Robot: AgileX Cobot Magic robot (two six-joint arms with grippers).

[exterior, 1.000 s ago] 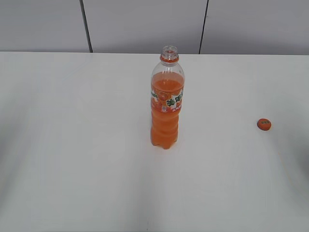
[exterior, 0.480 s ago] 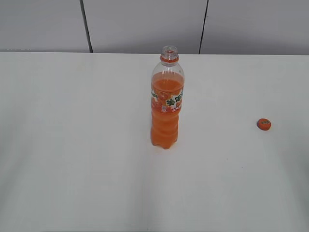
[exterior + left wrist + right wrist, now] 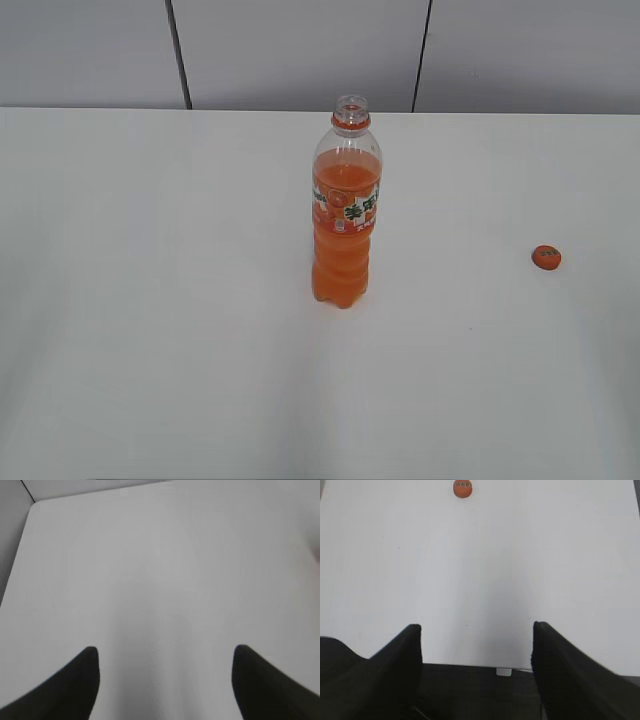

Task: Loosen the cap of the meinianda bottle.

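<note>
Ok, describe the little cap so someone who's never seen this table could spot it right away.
Start at the white table, where an open soda bottle of orange drink stands near the middle. Look well off to its right: the cap lies there alone, apart from the bottle. It is small, round and orange, the only other thing on the table.

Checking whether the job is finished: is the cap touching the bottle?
Apart. The exterior view shows the cap lying on the table far to the right of the upright bottle, whose mouth is open.
</note>
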